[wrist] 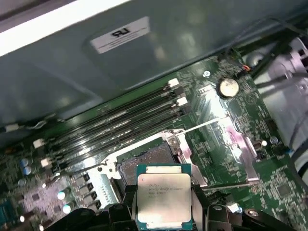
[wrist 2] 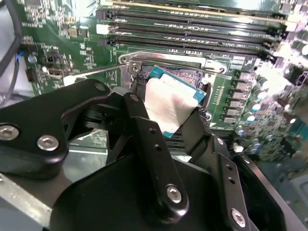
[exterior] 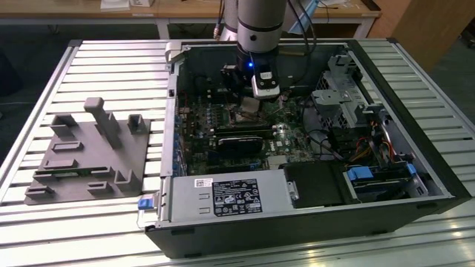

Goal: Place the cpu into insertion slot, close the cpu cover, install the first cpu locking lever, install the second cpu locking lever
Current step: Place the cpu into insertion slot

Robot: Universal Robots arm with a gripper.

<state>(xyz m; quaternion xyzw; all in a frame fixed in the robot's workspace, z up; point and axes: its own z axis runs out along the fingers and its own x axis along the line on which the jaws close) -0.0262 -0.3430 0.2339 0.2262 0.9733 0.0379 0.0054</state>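
In the upper middle of the exterior view the arm point(exterior: 258, 22) reaches into the open case point(exterior: 312, 222) on the bench point(exterior: 111, 61). The jaws are closed on the cpu point(wrist: 163, 199), pinching it by two opposite edges with its silver top facing up. In both wrist views it hangs just over the slot point(wrist: 144, 166) and not yet in it, overlapping one edge of the dark centre. The cover point(wrist: 238, 144) lies swung open beside the slot, so the way in looks free.

We judge this to be the placing step. To do it well, we would keep the chip level and square its edges to the slot's rim. It should go straight down with no sideways slide, since the contacts underneath look delicate. We would keep the grip until it sits flat within the rim.
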